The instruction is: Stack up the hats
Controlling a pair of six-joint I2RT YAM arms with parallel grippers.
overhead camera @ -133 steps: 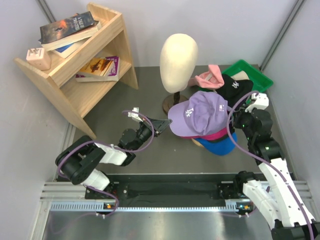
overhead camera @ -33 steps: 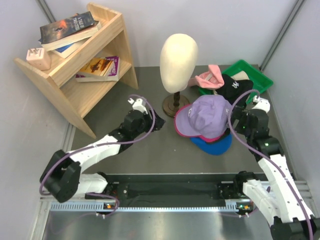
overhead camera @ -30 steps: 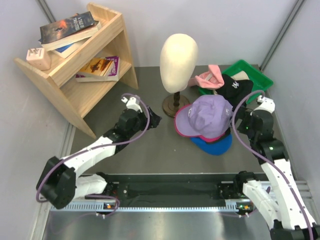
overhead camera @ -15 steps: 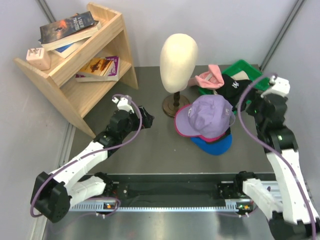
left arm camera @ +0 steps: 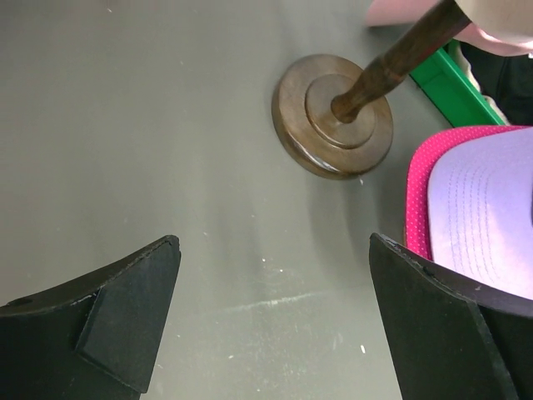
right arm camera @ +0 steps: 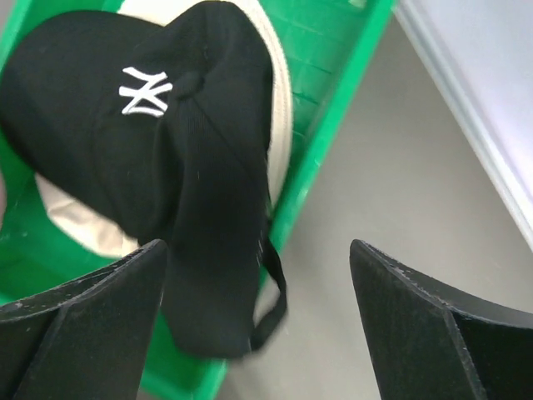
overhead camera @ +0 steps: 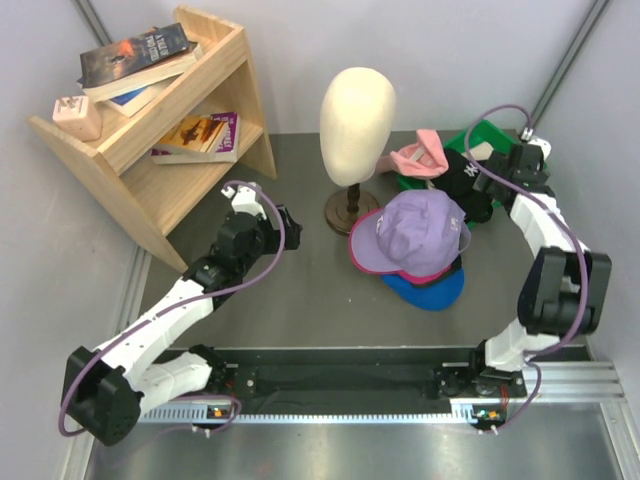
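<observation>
A lavender cap [overhead camera: 420, 232] lies on top of a magenta cap [overhead camera: 415, 274] and a blue cap [overhead camera: 432, 290] in mid-table. Its brim [left arm camera: 487, 208] shows at the right of the left wrist view. My left gripper [overhead camera: 283, 222] [left arm camera: 275, 242] is open over bare table, left of the stack. The black cap with a white logo [overhead camera: 466, 175] [right arm camera: 158, 108] lies on a cream hat [right arm camera: 279, 100] in the green tray [overhead camera: 510, 150] [right arm camera: 333, 92]. My right gripper [overhead camera: 482, 203] [right arm camera: 258, 250] hangs open just above the black cap's brim and the tray rim. A light pink cap [overhead camera: 420, 155] lies on the tray's left rim.
The cream mannequin head [overhead camera: 357, 108] stands on its wooden base [overhead camera: 350, 210] [left arm camera: 333, 117], close behind the stack. A wooden shelf [overhead camera: 190, 120] with books fills the far left. The right wall [right arm camera: 491, 100] runs close beside the tray.
My left gripper has drawn back to the left, away from the stack, its jaws wider. The right arm has swung up to the tray, over the black cap. The stack's lavender and magenta caps have shifted.
</observation>
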